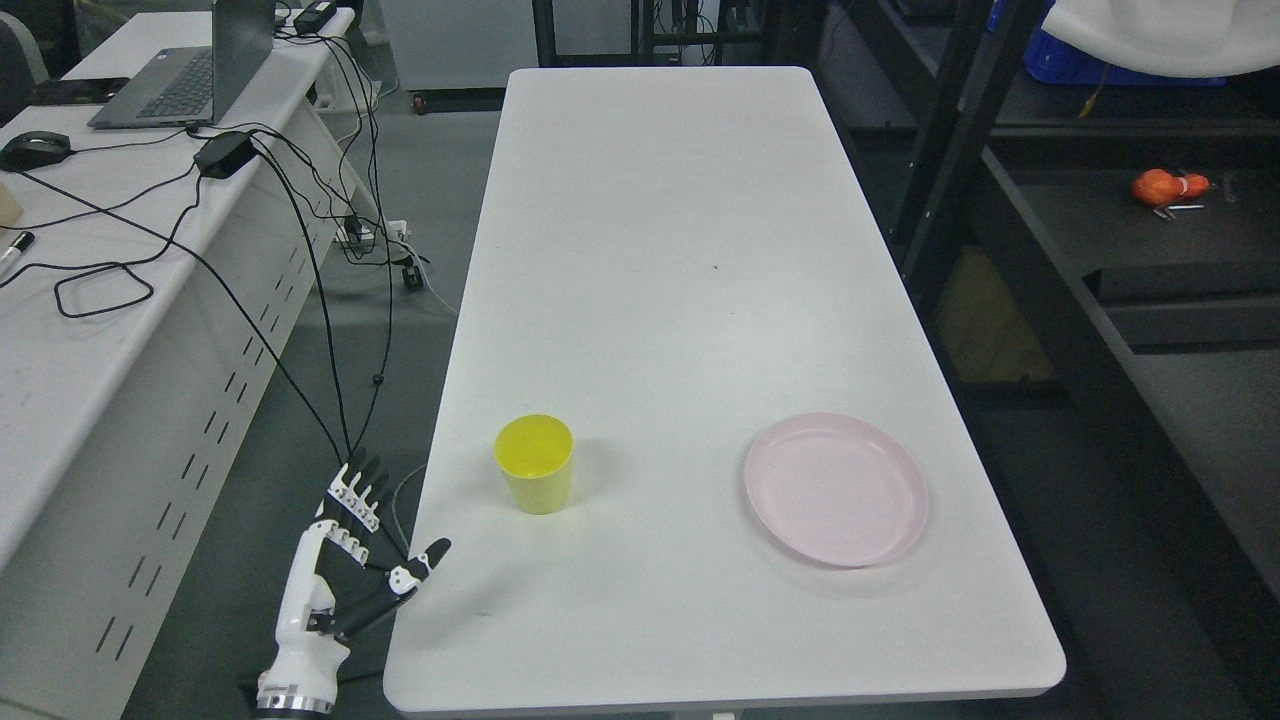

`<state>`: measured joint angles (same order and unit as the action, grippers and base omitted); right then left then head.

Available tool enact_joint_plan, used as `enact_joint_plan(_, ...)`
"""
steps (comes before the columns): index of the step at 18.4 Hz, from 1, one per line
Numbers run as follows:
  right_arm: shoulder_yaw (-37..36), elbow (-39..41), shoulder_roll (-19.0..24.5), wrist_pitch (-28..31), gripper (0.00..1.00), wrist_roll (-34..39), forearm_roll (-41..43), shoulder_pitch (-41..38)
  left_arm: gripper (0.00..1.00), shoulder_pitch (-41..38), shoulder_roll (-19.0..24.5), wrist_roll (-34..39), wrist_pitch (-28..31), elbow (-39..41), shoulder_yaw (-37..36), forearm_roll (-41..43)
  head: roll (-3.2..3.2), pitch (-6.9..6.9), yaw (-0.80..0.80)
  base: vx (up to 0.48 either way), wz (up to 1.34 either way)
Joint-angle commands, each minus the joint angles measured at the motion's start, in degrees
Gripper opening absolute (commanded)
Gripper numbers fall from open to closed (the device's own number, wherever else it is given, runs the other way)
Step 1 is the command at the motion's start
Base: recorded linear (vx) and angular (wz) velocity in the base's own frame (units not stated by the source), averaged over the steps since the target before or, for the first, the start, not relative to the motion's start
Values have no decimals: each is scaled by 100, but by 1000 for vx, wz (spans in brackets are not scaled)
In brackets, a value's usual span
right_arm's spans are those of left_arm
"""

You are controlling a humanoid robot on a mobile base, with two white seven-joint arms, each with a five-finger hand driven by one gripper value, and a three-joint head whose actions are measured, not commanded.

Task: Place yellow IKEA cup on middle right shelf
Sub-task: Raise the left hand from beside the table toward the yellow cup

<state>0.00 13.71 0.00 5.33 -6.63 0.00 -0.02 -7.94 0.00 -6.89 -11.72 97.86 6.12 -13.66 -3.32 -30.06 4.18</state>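
Left hand (345,545) hangs off the near left corner of the bench (680,250), over the floor, fingers spread and relaxed, grasping nothing. Thumb tip reaches toward the bench edge; whether it touches cannot be told. Right hand not in view.

Yellow cup (534,463) stands upright on the bench, near left part, mouth up, apparently empty. It is right of and a little beyond the left hand, clear of it. Pink plate (836,489) lies flat to the cup's right, well apart from it. Rest of the bench surface bare.

Dark shelving unit (1100,250) stands along the right side of the bench, with several levels showing. An orange object (1168,186) rests on one far level. Which level counts as the middle right shelf cannot be settled from this view.

Second desk (60,400) at left carries a laptop (185,70), a mouse (35,150) and trailing black cables (250,250); some cables drop close to the left hand.

Step in hand, by judgement: the approach, before any grasp. Cup untouched, task barely begun.

Next move calls for the hand to rise over the bench edge, travel right and slightly farther in, and close around the cup's side while keeping it upright. Carrying it across to the shelving at right is a long reach for the left arm, and the pink plate sits on that path.
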Motion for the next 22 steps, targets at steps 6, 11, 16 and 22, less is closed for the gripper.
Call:
enact_joint_plan(6,97,0,-100,3,99,-5,141,-78,99,-85,193,-15,38,22,-23,-214,0,0,0,4,0)
enact_joint_plan(11,97,0,-100,3,99,-5,141,-78,99,353,114,-50,319,-424,4,-840,0,0,0,-1,-6)
enact_joint_plan(16,97,0,-100,3,99,-5,141,-78,95,889,140,-574,319,-1084,56,-919,0,0,0,0,0)
enact_joint_plan(22,97,0,-100,3,99,-5,141,-78,96,1593,114,-806,381,-1858,109,-910,0,0,0,0,0)
